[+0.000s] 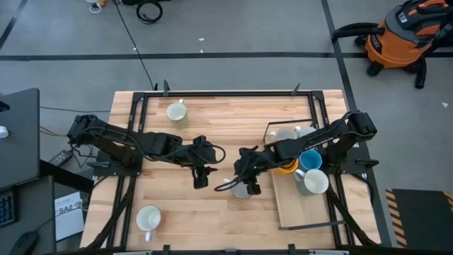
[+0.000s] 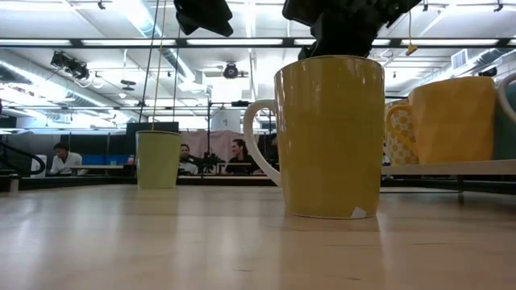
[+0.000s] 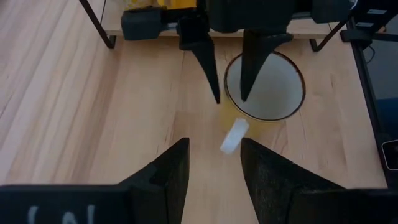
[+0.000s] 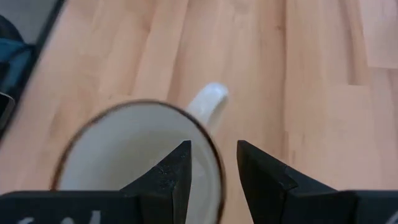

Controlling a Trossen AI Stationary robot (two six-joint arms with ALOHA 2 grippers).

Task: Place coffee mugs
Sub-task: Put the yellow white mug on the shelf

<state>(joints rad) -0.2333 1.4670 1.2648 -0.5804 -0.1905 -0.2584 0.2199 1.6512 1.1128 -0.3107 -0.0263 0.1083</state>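
My right gripper (image 1: 248, 185) straddles the rim of an empty yellow mug (image 4: 137, 162), one finger inside, jaws apart. My left gripper (image 1: 201, 178) hovers beside it, open. Behind me, several mugs crowd the tray (image 1: 290, 212). Two mugs stand alone.

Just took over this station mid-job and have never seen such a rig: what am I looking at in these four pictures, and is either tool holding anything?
Two dark robot arms work at a wooden table, each ending in a two-finger tool. One picture looks straight down, one level across the tabletop, one from each wrist. The right tool, open, straddles the rim of a yellowish mug standing mid-table, not gripping it. The left tool hovers nearby, open and empty. Elsewhere on the table stand two more mugs; a tray on the right holds others, including a blue mug.
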